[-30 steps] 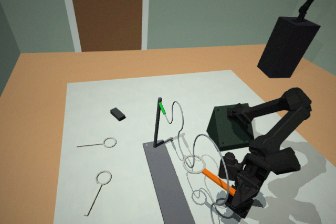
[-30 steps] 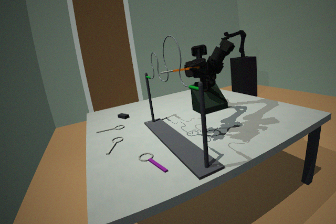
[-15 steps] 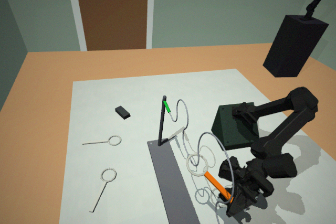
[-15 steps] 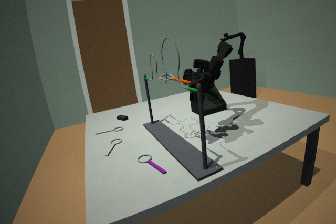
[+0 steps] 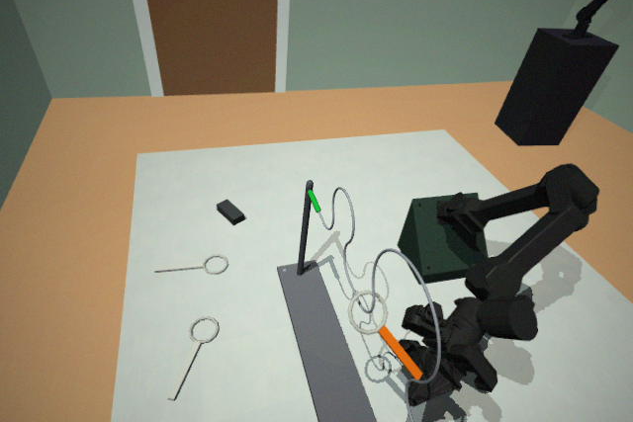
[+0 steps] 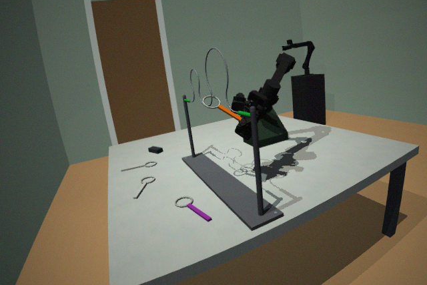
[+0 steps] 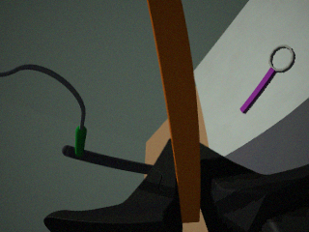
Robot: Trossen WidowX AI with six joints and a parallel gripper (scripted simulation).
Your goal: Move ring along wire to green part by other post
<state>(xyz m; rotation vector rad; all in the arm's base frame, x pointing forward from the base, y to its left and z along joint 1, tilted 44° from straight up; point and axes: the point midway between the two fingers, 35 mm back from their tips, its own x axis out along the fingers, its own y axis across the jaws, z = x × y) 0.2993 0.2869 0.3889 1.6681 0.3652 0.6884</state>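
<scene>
The gripper (image 5: 415, 372) (image 6: 241, 120) (image 7: 187, 193) is shut on the orange handle (image 5: 401, 353) (image 6: 229, 112) (image 7: 175, 97) near its end. The pale ring (image 5: 350, 312) (image 6: 211, 107) is around the dip of the grey wire (image 5: 353, 212) (image 6: 213, 48) (image 7: 72, 92) between the small and tall humps. Whether ring and wire touch cannot be told. In the top view the tall hump crosses in front of gripper and handle end; the gap is unclear. The far green part (image 5: 314, 201) (image 6: 187, 100) and near green part (image 6: 244, 113) adjoin the far post (image 5: 304, 233) (image 6: 189, 130) and near post (image 6: 257, 164).
The base plate (image 5: 326, 346) (image 6: 224, 181) carries both posts. Two pale ring tools (image 5: 190, 372) (image 5: 178, 270), a purple-handled ring (image 6: 199, 211) (image 7: 258, 91) and a black block (image 5: 230, 211) (image 6: 155, 149) lie on the table. A second small arm stands on a black pedestal (image 5: 554, 90) (image 6: 308, 99) behind.
</scene>
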